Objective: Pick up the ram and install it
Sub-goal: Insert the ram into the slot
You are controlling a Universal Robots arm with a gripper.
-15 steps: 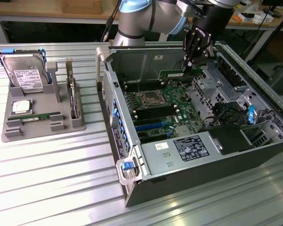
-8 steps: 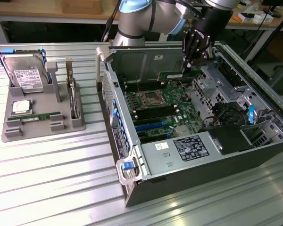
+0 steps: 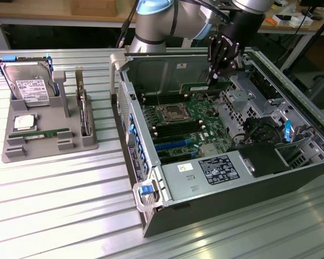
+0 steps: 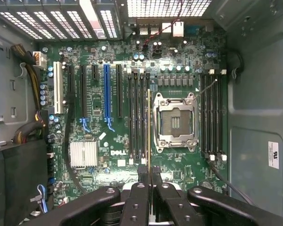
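Hand (image 3: 217, 74) pinching thin green ram (image 3: 197, 86) (flat stick, edge-on) over black-slotted green motherboard (image 3: 202, 129).

In the wrist view we see the ram (image 4: 148, 134) edge-on, a thin line, so its chips and label are hidden from us; its near end is covered by the pincer (image 4: 149, 178), whose black links run off the picture's edge. In the exterior view the arm (image 3: 156, 16) is cut off at the top edge, the pincer hides part of the ram's middle, and we cannot read the print on the labels of the hard drive (image 3: 29, 86) or the power supply (image 3: 218, 170)
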